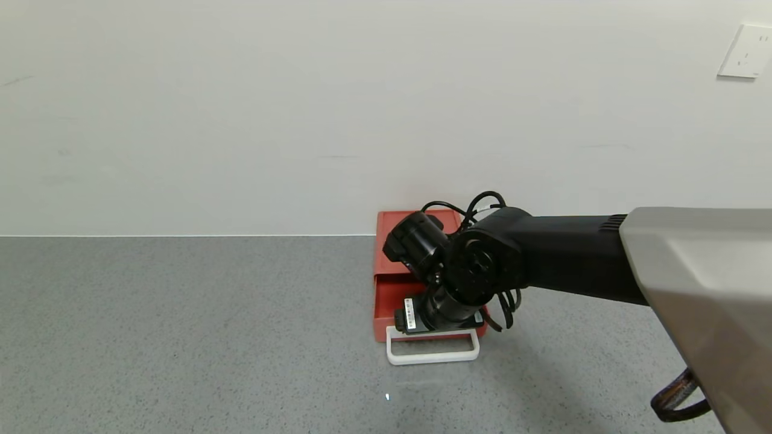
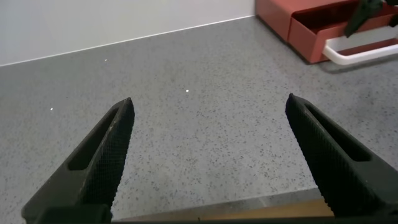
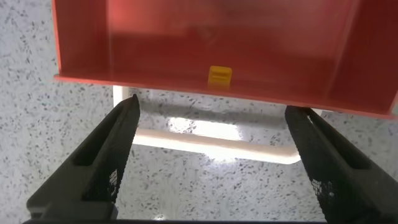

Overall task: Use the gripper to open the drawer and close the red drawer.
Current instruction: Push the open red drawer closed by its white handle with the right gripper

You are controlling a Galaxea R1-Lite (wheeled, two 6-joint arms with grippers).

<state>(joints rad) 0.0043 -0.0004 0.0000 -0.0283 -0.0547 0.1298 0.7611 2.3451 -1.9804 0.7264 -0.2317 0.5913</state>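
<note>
The orange-red drawer [image 1: 389,289] stands on the grey table by the wall, its red tray slid partly out toward me. Its white loop handle [image 1: 432,355] juts out from the tray's front, above the table. My right gripper [image 1: 416,319] points down over the tray's front edge. In the right wrist view it [image 3: 211,107] is open and empty, its jaws spread wide just above the handle [image 3: 211,144], touching nothing. The tray [image 3: 186,37] holds a small yellow block near its front wall. My left gripper [image 2: 208,102] is open and empty over bare table, far from the drawer [image 2: 298,25].
A white wall [image 1: 301,120] rises right behind the drawer, with a socket plate [image 1: 746,51] at the upper right. The grey speckled table [image 1: 181,331] stretches to the drawer's left. The table's near edge [image 2: 249,208] shows under my left gripper.
</note>
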